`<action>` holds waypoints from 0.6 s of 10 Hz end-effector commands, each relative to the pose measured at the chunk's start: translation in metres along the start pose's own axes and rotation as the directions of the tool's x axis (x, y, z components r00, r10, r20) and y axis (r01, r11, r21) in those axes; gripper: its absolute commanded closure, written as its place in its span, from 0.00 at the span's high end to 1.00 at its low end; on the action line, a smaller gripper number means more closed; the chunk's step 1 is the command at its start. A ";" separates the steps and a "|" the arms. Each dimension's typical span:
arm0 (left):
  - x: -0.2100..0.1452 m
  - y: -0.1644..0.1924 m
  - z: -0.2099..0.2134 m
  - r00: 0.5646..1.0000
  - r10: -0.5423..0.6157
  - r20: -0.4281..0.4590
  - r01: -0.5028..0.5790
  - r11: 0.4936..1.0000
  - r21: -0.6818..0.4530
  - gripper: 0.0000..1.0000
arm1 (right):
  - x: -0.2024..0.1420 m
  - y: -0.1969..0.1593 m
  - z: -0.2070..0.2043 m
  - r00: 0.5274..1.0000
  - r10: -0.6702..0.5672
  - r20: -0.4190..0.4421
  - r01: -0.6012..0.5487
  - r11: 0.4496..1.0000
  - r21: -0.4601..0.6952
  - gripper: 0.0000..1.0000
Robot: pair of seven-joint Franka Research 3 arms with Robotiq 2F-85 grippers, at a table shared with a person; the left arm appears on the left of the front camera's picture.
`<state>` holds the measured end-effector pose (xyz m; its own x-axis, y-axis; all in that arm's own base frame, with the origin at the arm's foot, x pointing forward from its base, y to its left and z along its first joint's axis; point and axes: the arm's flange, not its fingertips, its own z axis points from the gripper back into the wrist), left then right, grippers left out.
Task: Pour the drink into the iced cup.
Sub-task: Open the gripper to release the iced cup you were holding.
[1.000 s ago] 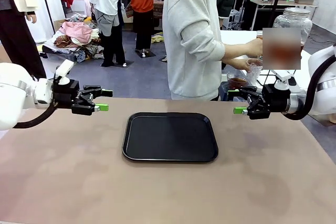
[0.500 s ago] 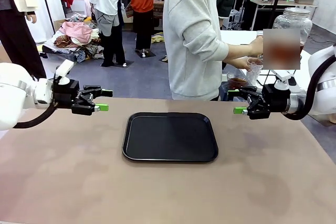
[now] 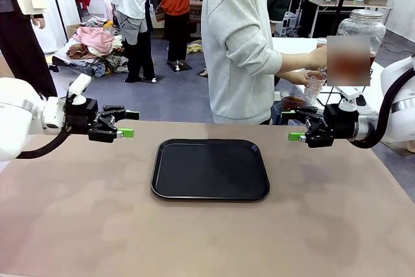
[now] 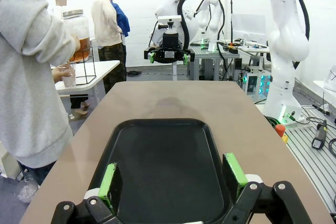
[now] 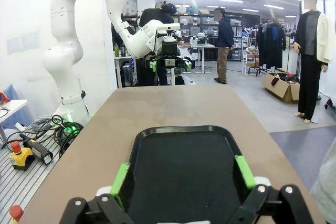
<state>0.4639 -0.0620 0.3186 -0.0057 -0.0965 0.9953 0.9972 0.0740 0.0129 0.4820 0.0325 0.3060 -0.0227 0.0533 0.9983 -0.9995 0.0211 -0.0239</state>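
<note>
Between the wide-open, empty jaws of the left gripper (image 3: 125, 123) at 9 o'clock and the right gripper (image 3: 293, 126) at 3 o'clock lies a black tray (image 3: 210, 168). Both arms hover level over the counter (image 3: 207, 238), pointing inward. Beyond 2 o'clock, off the counter, the person's hand (image 3: 314, 60) fills a clear cup (image 3: 314, 84) at the dispenser, so the drink (image 3: 293, 100) could spill if handed hurriedly.

I am facing a black tray (image 3: 210, 168) lying flat at the middle of the brown table (image 3: 324, 225). A glass dispenser jar (image 3: 360, 27) is standing on a white side table (image 3: 292, 47) beyond.
</note>
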 end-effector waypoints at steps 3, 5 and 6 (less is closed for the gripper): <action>0.002 0.000 -0.001 1.000 -0.001 0.004 0.001 1.000 -0.004 1.00 | 0.003 -0.003 -0.001 1.000 -0.003 -0.006 0.003 1.000 0.003 1.00; 0.002 0.000 -0.001 1.000 -0.001 0.004 0.001 1.000 -0.004 1.00 | 0.003 -0.003 -0.001 1.000 -0.003 -0.006 0.003 1.000 0.003 1.00; 0.002 0.000 -0.001 1.000 -0.001 0.004 0.001 1.000 -0.004 1.00 | 0.003 -0.003 -0.001 1.000 -0.003 -0.006 0.003 1.000 0.003 1.00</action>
<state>0.4639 -0.0619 0.3186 -0.0057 -0.0965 0.9953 0.9972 0.0740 0.0129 0.4820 0.0325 0.3060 -0.0227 0.0533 0.9983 -0.9995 0.0211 -0.0239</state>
